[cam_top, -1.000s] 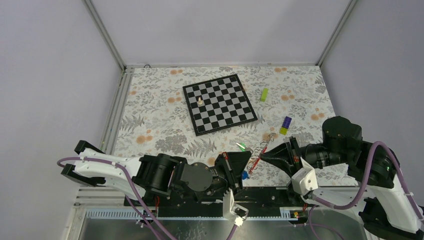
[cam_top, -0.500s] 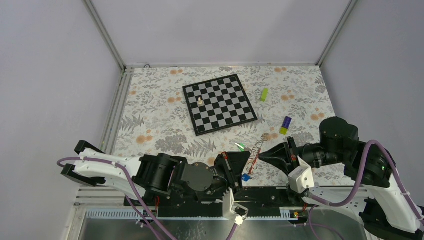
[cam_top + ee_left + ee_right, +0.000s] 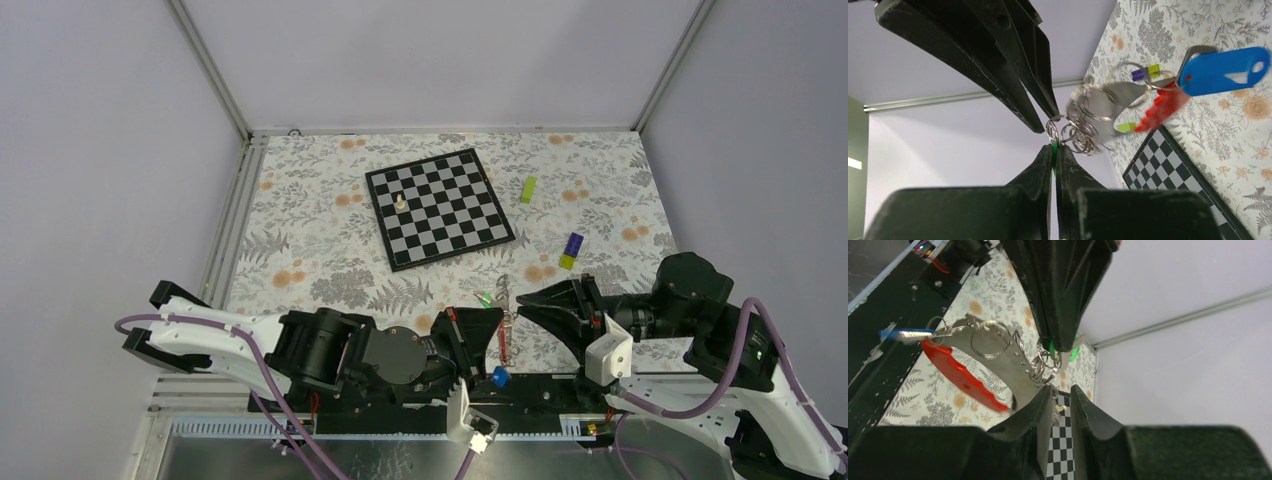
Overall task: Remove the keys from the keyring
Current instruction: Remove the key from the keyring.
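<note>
Keyring (image 3: 504, 318) dangles over floral tabletop (image 3: 300, 230), plain lilac-grey walls (image 3: 430, 60) around.

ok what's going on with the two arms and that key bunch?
The left gripper is shut on the green key and holds the whole bunch in the air. The keyring, with its chain of small rings, the blue key and the red strap, hangs from that grip. The right gripper sits right at the rings with its jaws slightly apart, gripping nothing that I can see. No key looks separated from the ring yet.
</note>
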`<state>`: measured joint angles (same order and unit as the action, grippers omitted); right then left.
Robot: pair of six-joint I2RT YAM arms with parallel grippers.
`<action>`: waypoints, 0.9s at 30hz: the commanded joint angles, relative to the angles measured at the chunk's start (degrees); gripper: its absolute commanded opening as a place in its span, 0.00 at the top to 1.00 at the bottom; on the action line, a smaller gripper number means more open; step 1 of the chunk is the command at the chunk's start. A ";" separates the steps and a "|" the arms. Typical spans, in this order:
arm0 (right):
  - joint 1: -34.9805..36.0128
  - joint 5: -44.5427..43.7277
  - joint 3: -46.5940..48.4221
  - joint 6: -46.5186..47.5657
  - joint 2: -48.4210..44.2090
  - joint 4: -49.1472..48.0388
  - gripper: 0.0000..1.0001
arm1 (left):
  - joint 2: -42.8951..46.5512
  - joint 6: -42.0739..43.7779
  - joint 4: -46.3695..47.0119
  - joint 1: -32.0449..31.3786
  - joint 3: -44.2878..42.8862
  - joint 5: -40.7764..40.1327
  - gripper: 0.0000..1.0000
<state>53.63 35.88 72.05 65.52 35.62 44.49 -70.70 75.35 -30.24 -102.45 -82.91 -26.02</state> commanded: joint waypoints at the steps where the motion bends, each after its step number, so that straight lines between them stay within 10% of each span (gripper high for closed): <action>1: 0.23 -3.08 -4.22 -7.61 -4.36 -13.08 0.71 | 0.11 -4.26 4.60 -0.36 -2.55 0.29 1.00; 16: 0.26 -22.65 -12.35 -53.21 -16.33 -35.34 0.46 | -4.85 -31.16 10.94 0.92 -4.98 -17.92 1.00; 27: 0.25 -28.63 -4.15 -69.19 -8.11 -20.95 0.36 | -1.84 -44.15 7.79 1.84 -6.94 -11.07 1.00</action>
<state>53.63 10.76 64.60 3.92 23.59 17.58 -76.03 37.26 -24.18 -100.84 -86.67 -39.64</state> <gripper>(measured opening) 0.616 0.025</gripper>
